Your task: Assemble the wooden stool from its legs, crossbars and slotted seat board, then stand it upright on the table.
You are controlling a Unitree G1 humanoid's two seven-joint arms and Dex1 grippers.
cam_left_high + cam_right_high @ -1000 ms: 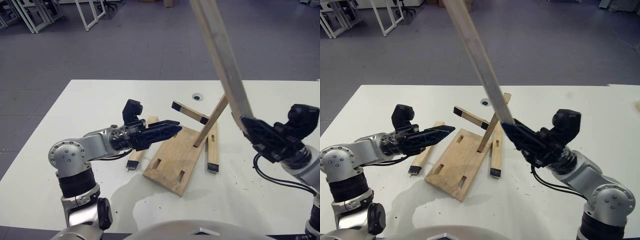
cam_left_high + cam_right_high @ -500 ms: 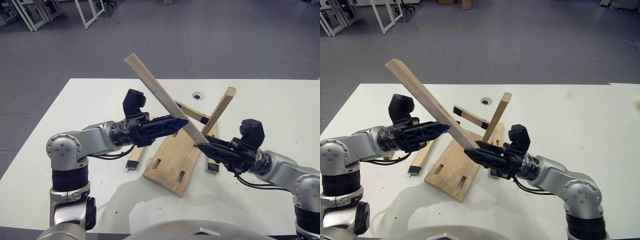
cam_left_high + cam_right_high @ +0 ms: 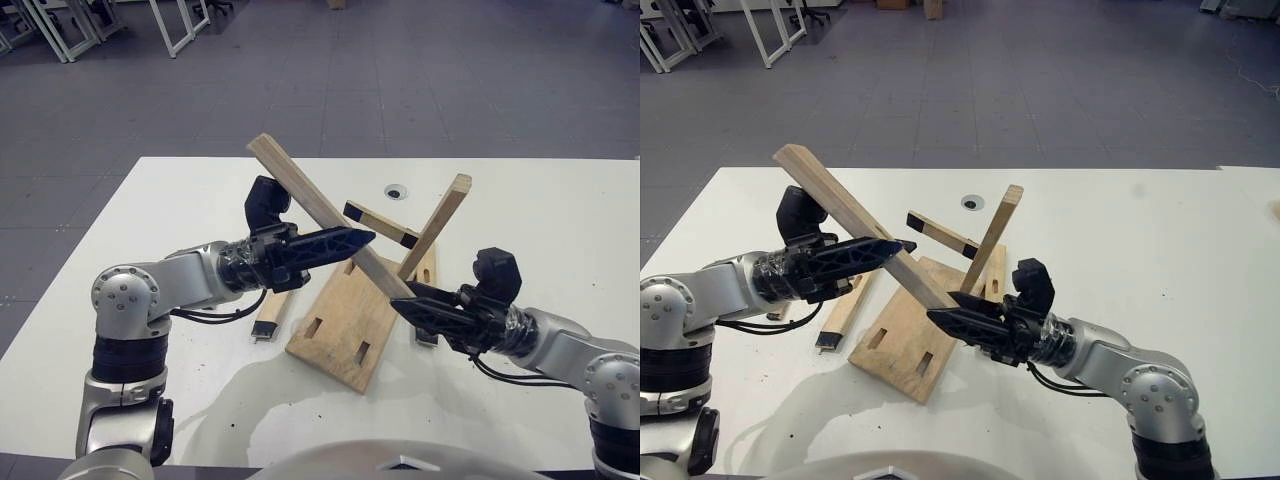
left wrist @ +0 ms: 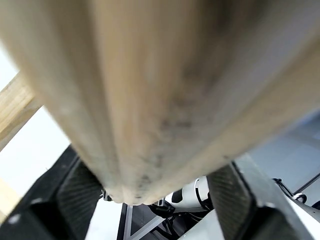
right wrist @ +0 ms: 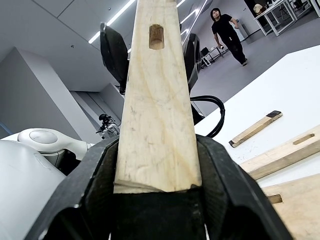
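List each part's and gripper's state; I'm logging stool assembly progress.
held leg: raised, tilted, in both grippers.
left gripper: shut on its middle.
right gripper: shut on its lower end.
seat board: lying flat, slots up.
standing leg: tilted, propped on the board.
crossbar: lying flat on the table.
loose legs: lying flat beside board.

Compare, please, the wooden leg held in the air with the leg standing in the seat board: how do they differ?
The held leg is in the air, clamped by the left gripper and the right gripper; the standing leg is untouched, its foot in the seat board. The held leg's top leans to the robot's left, the standing leg's to the right. Both are pale wooden bars, tilted.
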